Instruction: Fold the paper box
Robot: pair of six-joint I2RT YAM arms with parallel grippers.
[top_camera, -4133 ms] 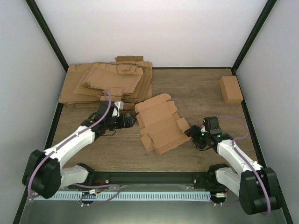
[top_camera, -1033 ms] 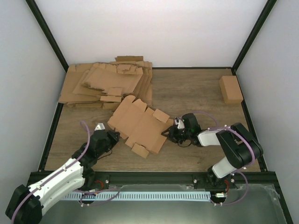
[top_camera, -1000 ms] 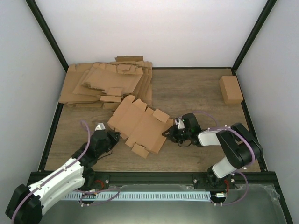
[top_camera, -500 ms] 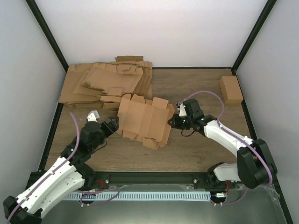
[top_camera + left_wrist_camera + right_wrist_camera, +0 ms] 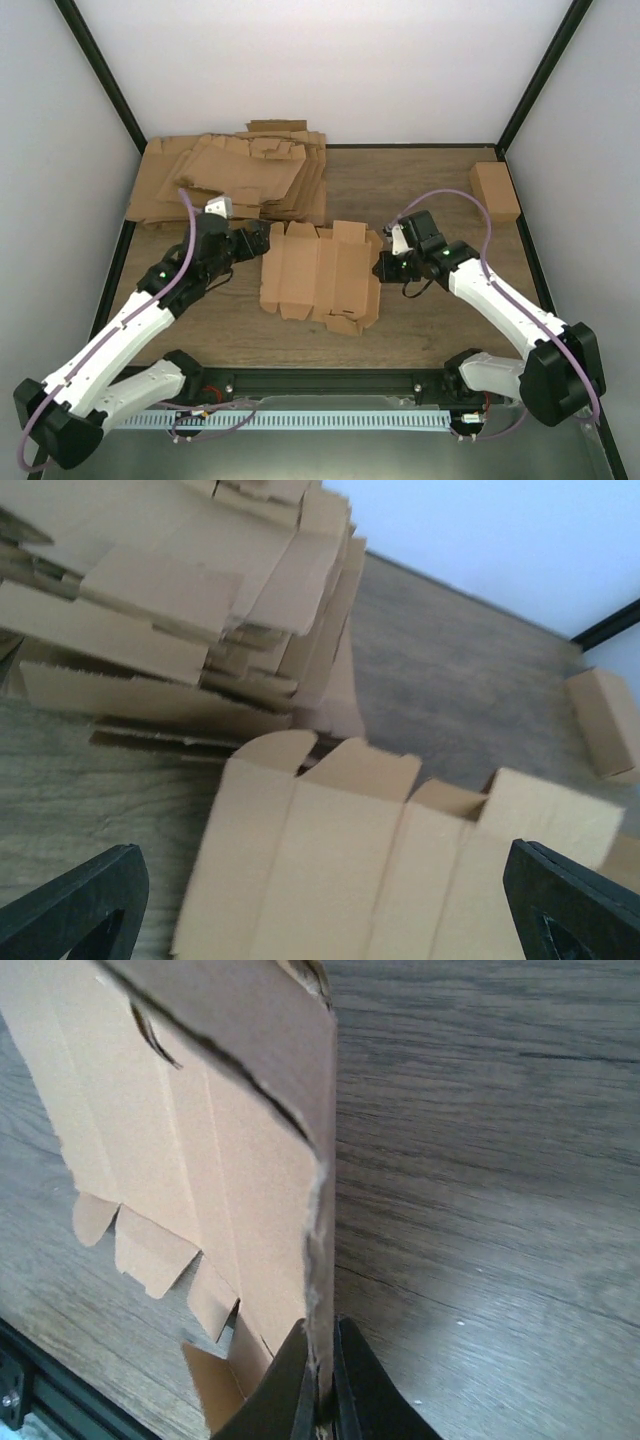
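Two sets of fingers flank one sheet on the worktop [image 5: 250, 330]. The paper box [image 5: 320, 275] lies at the middle of the wood, opened out as a creased die-cut sheet with small tabs along its 6 and 12 o'clock edges. The right fingers [image 5: 300, 1380] are pressed together on its 3 o'clock edge, pinching the cardboard so that this side stands up off the wood. The left fingers [image 5: 256, 241] are spread wide and hold nothing, hovering just beside the sheet's 10 o'clock corner. Farther off, at 11 o'clock, sits a thick heap of flat sheets [image 5: 230, 175]; at 2 o'clock, near the far corner post, a small folded carton [image 5: 495, 190] lies well apart from everything else.

By my reading the folding has barely begun; one side stands raised and no wall is locked. The next move probably calls for the left fingers to close on or press down the 9 o'clock panel, steadying the sheet so the right pinch can turn its side along the crease without dragging the whole piece. A thin edge held this way may slip or tear.

No brand, label or writing can be read anywhere; all the cardboard is plain brown.
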